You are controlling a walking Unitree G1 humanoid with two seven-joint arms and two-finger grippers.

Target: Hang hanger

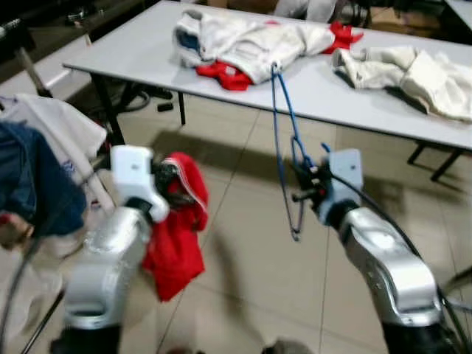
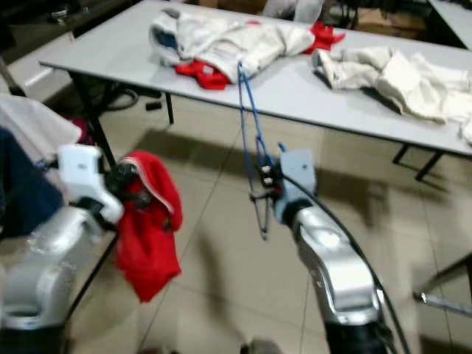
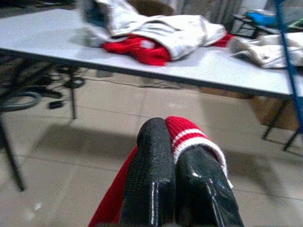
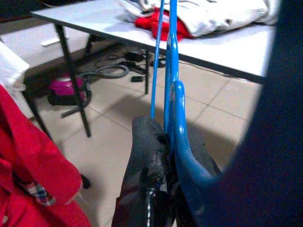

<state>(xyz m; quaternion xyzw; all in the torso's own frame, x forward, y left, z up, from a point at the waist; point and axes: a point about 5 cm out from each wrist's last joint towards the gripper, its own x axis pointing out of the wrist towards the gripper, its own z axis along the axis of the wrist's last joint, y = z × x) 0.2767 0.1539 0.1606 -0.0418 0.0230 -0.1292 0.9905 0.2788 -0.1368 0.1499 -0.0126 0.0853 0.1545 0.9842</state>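
Right gripper [image 1: 306, 188] has its jaws clamped on the blue wire hanger [image 1: 284, 140], held out in the air above the tiled floor [image 1: 251, 258], in front of the desk [image 1: 332, 88]; the hanger's top end reaches up near the white garment [image 1: 243, 40] on the desk edge, can't tell if it touches. Left gripper [image 3: 177, 161] has its jaws closed on a red garment [image 1: 177, 236] with a white-striped cuff, which dangles below it. Clothes already hanging at far left: a dark blue piece [image 1: 29, 188] and a white one [image 1: 55, 125], so the rail is probably there, though the rail itself isn't clear. More white clothing [image 1: 413, 70] and red fabric [image 1: 221, 74] lie on the desk. Risks, my read: the grip is on thin wire, so the hanger can pivot or slip in the jaws when swung toward the rack; its long end may snag the white garment and drag it off the desk; the red garment hangs between the arms and could catch the hanger as it crosses; head views are blurred, so hook alignment will be uncertain.
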